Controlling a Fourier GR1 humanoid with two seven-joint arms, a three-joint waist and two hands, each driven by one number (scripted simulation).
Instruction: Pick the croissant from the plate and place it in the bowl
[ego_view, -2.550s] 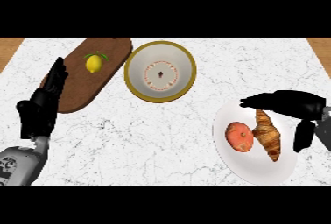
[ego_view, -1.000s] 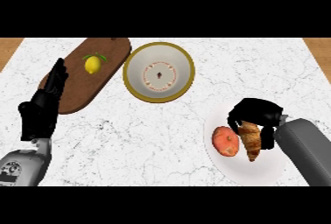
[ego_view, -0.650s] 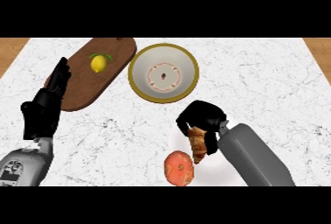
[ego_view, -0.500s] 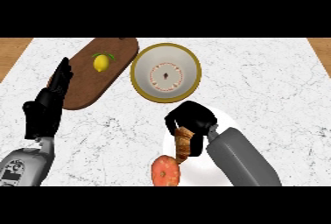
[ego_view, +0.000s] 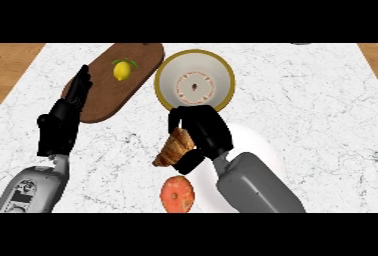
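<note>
My right hand (ego_view: 201, 131) pinches the croissant (ego_view: 174, 148) at centre frame; I judge it needs lifting over the bowl (ego_view: 195, 80) rim before release.

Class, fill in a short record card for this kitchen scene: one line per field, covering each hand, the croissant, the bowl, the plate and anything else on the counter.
right hand: curled round the croissant, just below the bowl
croissant: held, off the plate, not yet in the bowl
bowl: white inside, gold rim, holds nothing
plate: white, partly hidden by the right forearm
round orange-red fruit: at the plate's left edge
left hand: open, fingers up, resting at the view's left
cutting board: wooden, with a lemon on it
</note>
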